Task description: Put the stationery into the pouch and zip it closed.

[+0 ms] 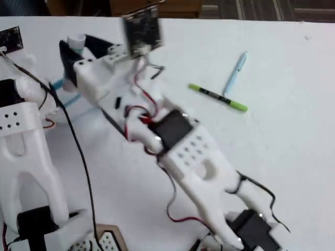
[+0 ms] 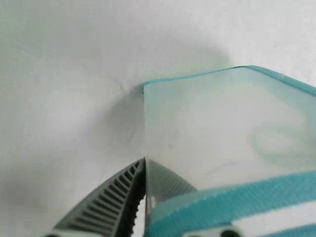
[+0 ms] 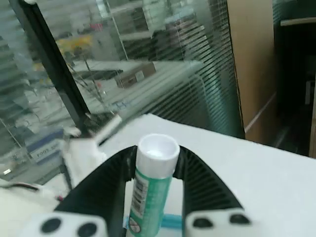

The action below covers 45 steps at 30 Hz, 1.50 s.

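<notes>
From above, the right pincer (image 1: 78, 49) is clamped on one glue stick (image 1: 77, 40) over the far-left part of the table (image 1: 282, 157); well apart from it lie one green highlighter (image 1: 217, 98) and one blue pen (image 1: 235, 72), their near ends close together; three pieces of stationery in all, none yet packed. At the left wrist, the left pincer (image 2: 144, 170) looks clenched on the edge of the single translucent pouch (image 2: 222, 128), which is held up off the table. At the right wrist, the stick sits between the ribbed fingers (image 3: 106, 182), cap towards the camera; I'd line it up with the pouch mouth, go in low, and release only once it's inside, with the left holding firm.
</notes>
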### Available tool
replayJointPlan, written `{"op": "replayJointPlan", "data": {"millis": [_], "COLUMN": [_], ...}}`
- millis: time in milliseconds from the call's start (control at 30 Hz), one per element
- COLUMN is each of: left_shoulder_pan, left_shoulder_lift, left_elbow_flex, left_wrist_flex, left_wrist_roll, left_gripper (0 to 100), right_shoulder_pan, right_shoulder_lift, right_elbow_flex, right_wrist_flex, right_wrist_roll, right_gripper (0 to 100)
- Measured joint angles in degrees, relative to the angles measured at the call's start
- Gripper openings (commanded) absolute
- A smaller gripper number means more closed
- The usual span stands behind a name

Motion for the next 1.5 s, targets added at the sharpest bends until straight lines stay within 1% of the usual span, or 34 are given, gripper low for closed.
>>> {"op": "replayJointPlan", "data": {"millis": [133,400,467,533,633,667,700,767,833,1000,1133,1233,1333,1400,1500], "left_shoulder_pan": [0.0,0.0,0.0,0.0,0.09,0.09,0.09,0.09,0.0,0.0,0.0,0.0,0.0,0.0,0.0], "left_shoulder_lift": [0.0,0.0,0.0,0.0,0.0,0.0,0.0,0.0,0.0,0.0,0.0,0.0,0.0,0.0,0.0], "left_elbow_flex": [0.0,0.09,0.09,0.09,0.09,0.09,0.09,0.09,0.09,0.09,0.09,0.09,0.09,0.09,0.09], "left_wrist_flex": [0.0,0.0,0.0,0.0,0.0,-0.18,-0.18,-0.18,-0.18,-0.18,-0.18,-0.18,-0.18,-0.18,-0.18], "left_wrist_roll": [0.0,0.0,0.0,0.0,0.0,0.0,0.0,0.0,0.0,0.0,0.0,0.0,0.0,0.0,0.0], "left_gripper": [2,2,2,2,2,2,2,2,2,2,2,2,2,2,2], "right_shoulder_pan": [0.09,-0.09,-0.09,-0.09,-0.09,-0.09,0.0,0.26,0.7,5.63,12.92,18.9,24.18,27.69,32.35], "right_shoulder_lift": [0.97,1.32,1.41,0.97,-1.41,-2.11,-2.9,-4.31,-6.07,-8.35,-8.53,-7.21,-2.64,0.44,3.96], "right_elbow_flex": [6.15,22.59,23.56,23.56,22.51,21.36,20.13,16.79,12.84,3.34,-1.76,-2.9,-2.73,-1.67,-0.79], "right_wrist_flex": [-7.3,-23.12,-23.3,-21.45,-14.33,-10.99,-7.56,-0.53,5.01,12.13,20.13,31.21,42.73,49.67,58.99], "right_wrist_roll": [1.49,12.31,14.33,14.95,13.45,11.87,10.11,7.21,4.66,1.41,1.14,1.14,0.35,-1.76,-7.12], "right_gripper": [1.7,2.0,6.8,18.3,38.2,42.9,45.4,45.0,42.3,34.5,29.5,28.1,28.0,28.0,28.0]}}
